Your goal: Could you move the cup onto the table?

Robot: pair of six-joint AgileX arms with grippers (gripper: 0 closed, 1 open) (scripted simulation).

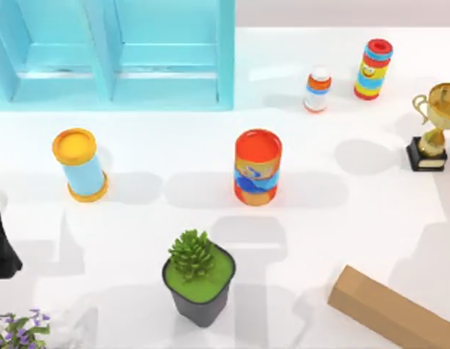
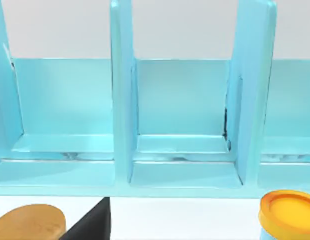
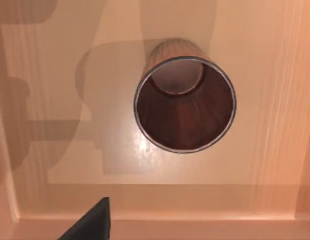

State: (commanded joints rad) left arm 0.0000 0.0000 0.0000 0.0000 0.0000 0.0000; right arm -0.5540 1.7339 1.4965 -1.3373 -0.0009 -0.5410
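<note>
The cup (image 3: 185, 107), a dark reddish-brown tumbler with no handle, stands upright on a light wooden surface (image 3: 59, 125) in the right wrist view, seen from above into its mouth. A dark part of my right gripper (image 3: 89, 224) pokes in at the edge of that view, apart from the cup and reaching across a low wooden rim (image 3: 160, 216). The white table (image 1: 341, 218) spreads across the top view. My left arm (image 1: 1, 243) is parked at the table's left edge, and a dark part of its gripper (image 2: 92, 225) faces the cabinet.
A light-blue cabinet (image 1: 115, 54) stands at the back left. On the table are an orange-red can (image 1: 257, 167), a blue cylinder with a yellow lid (image 1: 81, 166), a plant pot (image 1: 199, 280), a gold trophy (image 1: 432, 127), two small bottles (image 1: 318, 89), and a brown box (image 1: 392, 313).
</note>
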